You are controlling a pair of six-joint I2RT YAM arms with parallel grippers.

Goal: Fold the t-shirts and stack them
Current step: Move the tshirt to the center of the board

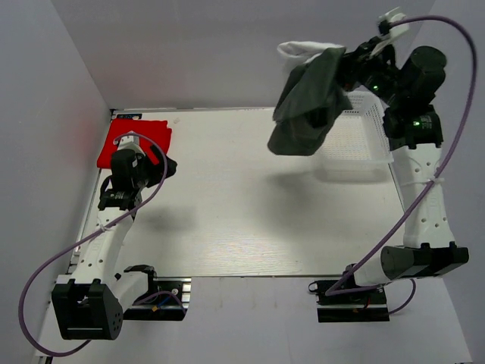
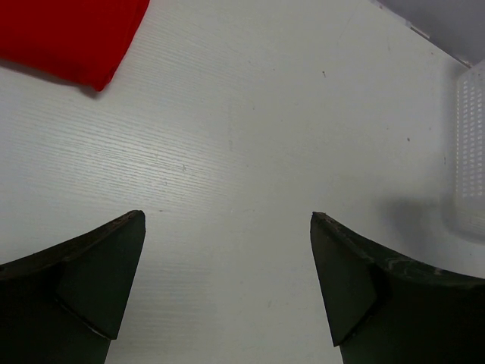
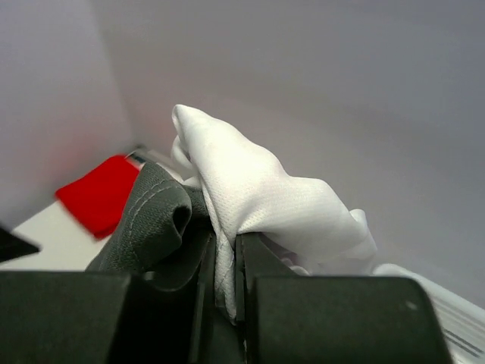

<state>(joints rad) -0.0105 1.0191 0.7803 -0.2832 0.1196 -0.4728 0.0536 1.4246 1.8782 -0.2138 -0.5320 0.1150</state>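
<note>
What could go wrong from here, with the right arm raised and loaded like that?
1. The right gripper holds the white shirt and the grey shirt bunched together. Both may land as one heap, or one may slip free.
2. The grey shirt hangs over the basket, so a low sweep could snag its rim.
3. The left gripper is open over bare table near the red shirt, probably too far away to steady the load.

White links (image 1: pixel 424 193), black joints (image 1: pixel 418 70), purple cables (image 1: pixel 23 296); the left pincer (image 2: pixel 227 218) is black.
</note>
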